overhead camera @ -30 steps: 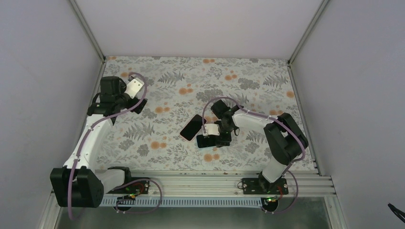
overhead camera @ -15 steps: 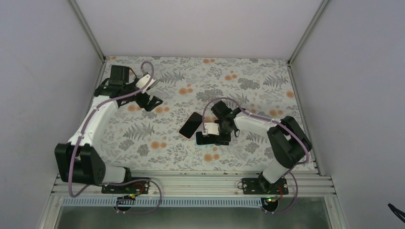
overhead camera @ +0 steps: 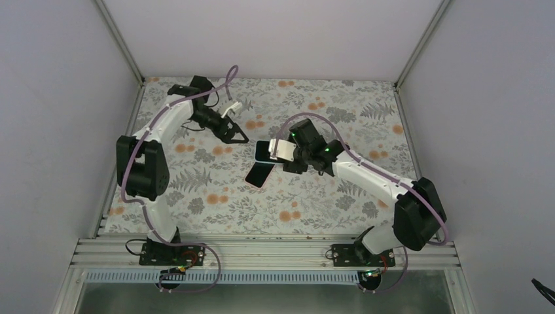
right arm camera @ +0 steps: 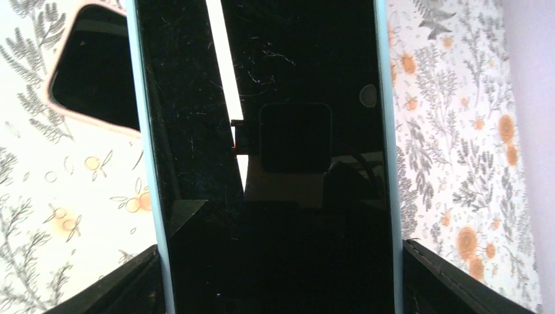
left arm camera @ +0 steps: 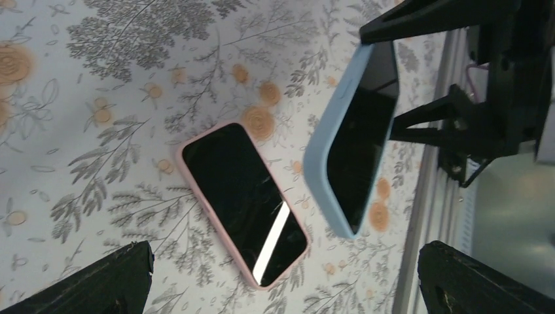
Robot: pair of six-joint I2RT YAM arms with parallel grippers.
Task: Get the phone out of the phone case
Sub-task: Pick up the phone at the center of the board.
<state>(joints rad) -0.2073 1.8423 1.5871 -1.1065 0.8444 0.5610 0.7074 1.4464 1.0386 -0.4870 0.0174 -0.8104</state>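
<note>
left gripper [overhead camera: 237, 136] hangs over the far left of the floral table [overhead camera: 340, 203], jaws wide, nothing in them, aimed toward the middle. just right of it a pink-cased phone [left arm camera: 243, 201] lies flat, screen up, untouched. close above and beside that, the phone [left arm camera: 363, 147] in the blue case [left arm camera: 325, 160] is lifted clear of the table and tilted, screen side toward the left wrist camera. right gripper [overhead camera: 278, 157] clamps it across the width, one finger on each long edge, so it's holding case and phone together. phone sits fully inside the case, no corner popped as far as i can tell.

step in hand, my read: right arm presents the cased phone, left arm closing in for the peel. separation not yet started.

next move likely needs the left fingers on a free corner or end of the case rim, well away from the right fingers, then a pry while right holds firm. risk: the grip squeezes the case shut on the phone.
</note>
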